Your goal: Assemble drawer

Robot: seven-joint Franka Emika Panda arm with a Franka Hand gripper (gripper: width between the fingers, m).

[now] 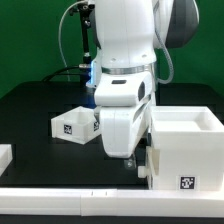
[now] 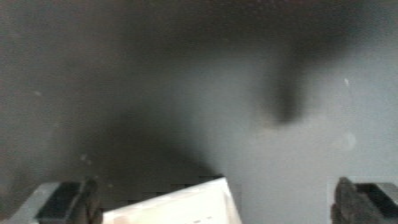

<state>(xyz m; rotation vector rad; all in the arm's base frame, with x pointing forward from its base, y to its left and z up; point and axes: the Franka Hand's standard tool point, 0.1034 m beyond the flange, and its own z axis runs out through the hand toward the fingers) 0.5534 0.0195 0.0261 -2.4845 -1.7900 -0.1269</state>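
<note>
Now, taken one view after another:

Exterior view, end effector: the end effector [image 1: 128,160] hangs low over the black tabletop [image 1: 40,110], mostly hidden behind the arm's white wrist housing; its fingertips are too dark against the surface to read from this side.

Exterior view, casing: the large hollow casing [image 1: 185,150] of the drawer stands just beside the end effector, on the exterior view's right, open side up, a square tag on its front face.

Exterior view, tray: one smaller box tray [image 1: 75,123] sits behind and to the other side of the end effector, near it but apart, also tagged.

Exterior view, border: a long white rail [image 1: 60,197] runs along the near edge of the tabletop, in front of the end effector.

Wrist view, end effector: both fingers [image 2: 68,200] stand wide apart with a white corner between them; no part is held.

Wrist view, part below: a white corner [image 2: 178,205] pokes in between the fingers from the camera side; which drawer part it belongs to I cannot tell.

Wrist view, surface: ahead lies blurred dark tabletop with a soft shadow.

Risk, collision: the wrist housing is very close to the casing wall; a sideways move toward it could likely shove the casing and spoil its alignment.

Risk, grasp: descending on a corner instead of a flat wall could make the fingers straddle badly, so the part twists or slips.

Risk, sight: blur leaves the white corner's edge uncertain.

Writing: no brand or legible text; only black-and-white square tags.
</note>
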